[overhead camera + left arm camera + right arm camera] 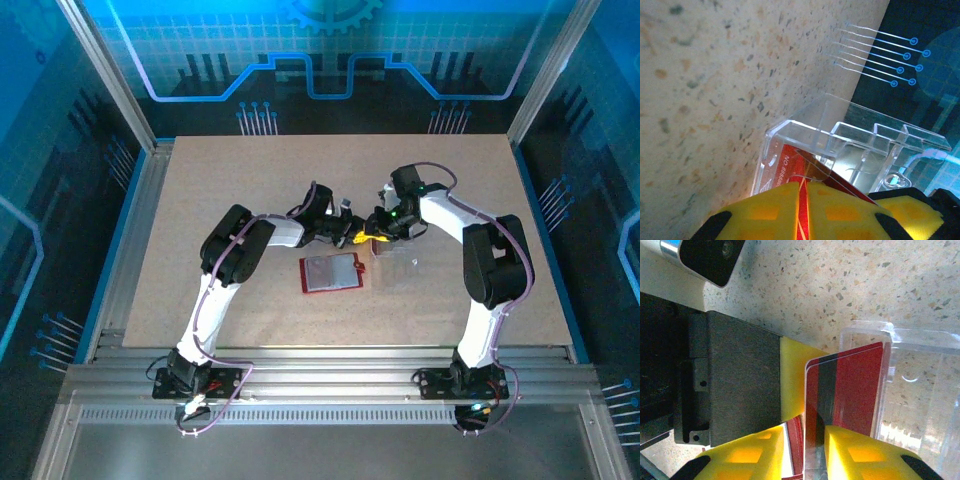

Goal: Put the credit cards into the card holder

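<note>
the credit cards (850, 385) were red with a dark stripe, stacked, partly inside a clear plastic case (925, 390). the red card holder (332, 273) lay open on the surface (230, 180), at 7 o'clock from the cards. the left arm (240, 250) and right arm (490, 260) bent inward, wrists meeting mid-surface. the left jaws pinched a red card. the right jaws stood narrow around the cards; i could not tell if they gripped. the surface was speckled beige, with blue-lit panels (330, 50) at 12 o'clock.
</note>
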### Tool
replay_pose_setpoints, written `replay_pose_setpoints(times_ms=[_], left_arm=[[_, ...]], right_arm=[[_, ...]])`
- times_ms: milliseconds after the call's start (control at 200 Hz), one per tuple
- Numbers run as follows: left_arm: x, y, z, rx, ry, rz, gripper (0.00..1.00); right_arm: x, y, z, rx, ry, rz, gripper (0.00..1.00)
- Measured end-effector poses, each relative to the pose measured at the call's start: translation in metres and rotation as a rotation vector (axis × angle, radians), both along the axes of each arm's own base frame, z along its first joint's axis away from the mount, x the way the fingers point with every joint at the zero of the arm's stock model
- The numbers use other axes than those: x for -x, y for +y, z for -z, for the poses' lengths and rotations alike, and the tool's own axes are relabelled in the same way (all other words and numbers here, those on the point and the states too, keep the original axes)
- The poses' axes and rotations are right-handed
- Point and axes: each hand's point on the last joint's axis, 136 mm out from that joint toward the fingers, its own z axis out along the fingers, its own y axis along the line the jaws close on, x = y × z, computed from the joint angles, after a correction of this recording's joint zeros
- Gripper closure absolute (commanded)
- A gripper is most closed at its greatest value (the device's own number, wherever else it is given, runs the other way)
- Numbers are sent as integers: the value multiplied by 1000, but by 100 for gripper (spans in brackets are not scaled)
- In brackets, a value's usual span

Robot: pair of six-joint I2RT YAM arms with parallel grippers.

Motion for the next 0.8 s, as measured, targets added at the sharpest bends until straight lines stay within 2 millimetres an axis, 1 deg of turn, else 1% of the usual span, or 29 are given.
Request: replay_pose_setpoints(times_ms=[545,710,800], left_arm=[[1,0,3,-25,-37,21,86],[1,0,3,-26,-40,22,86],[1,0,3,-26,-40,22,86]], right_arm=[[-1,1,-6,4,4,-3,77],[-1,1,-6,17,1,-6,75],[-2,-1,-8,39,-3,-4,71]])
